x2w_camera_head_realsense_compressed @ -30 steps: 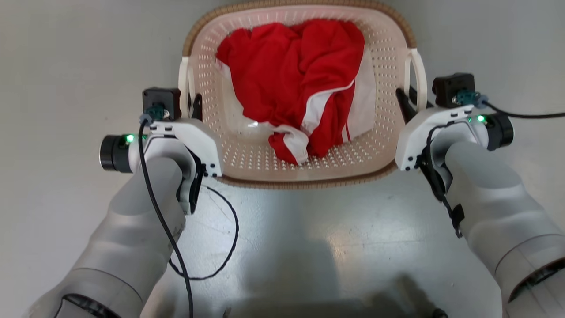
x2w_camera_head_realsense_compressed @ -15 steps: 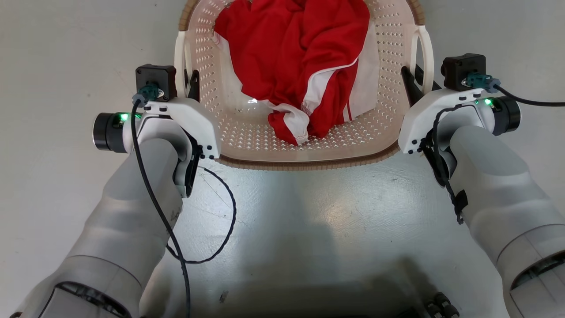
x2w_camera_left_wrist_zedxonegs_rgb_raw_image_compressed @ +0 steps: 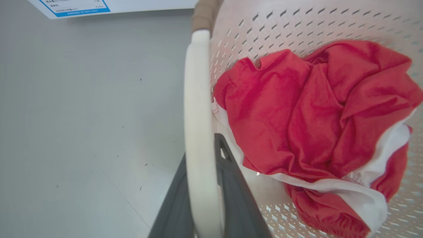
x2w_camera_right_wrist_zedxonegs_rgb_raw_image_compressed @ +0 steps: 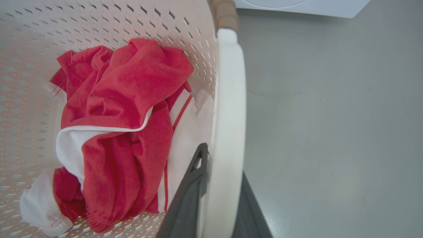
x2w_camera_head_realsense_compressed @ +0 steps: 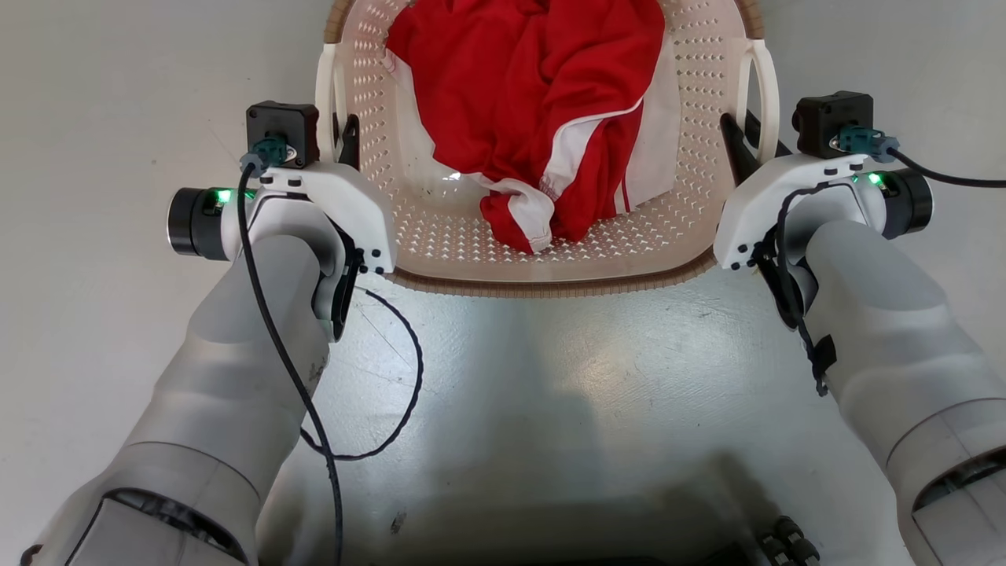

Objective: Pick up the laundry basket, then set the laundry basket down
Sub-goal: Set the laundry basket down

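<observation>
where the left arm ends, the left gripper (x2w_camera_left_wrist_zedxonegs_rgb_raw_image_compressed: 202, 148) is clamped on the left handle (x2w_camera_head_realsense_compressed: 328, 90) of the basket (x2w_camera_head_realsense_compressed: 471, 251), one dark finger on either side of the white loop. the basket sits straight ahead of the robot, between the two arms, over the grey floor (x2w_camera_head_realsense_compressed: 94, 330); whether it rests there or hangs just clear, i can't tell. a red cloth (x2w_camera_head_realsense_compressed: 534, 86) with white trim lies crumpled inside, heaped toward the far end. over on the other side the right gripper (x2w_camera_right_wrist_zedxonegs_rgb_raw_image_compressed: 222, 162) is closed on the right handle (x2w_camera_head_realsense_compressed: 766, 86) the same way, fingers straddling the loop.
</observation>
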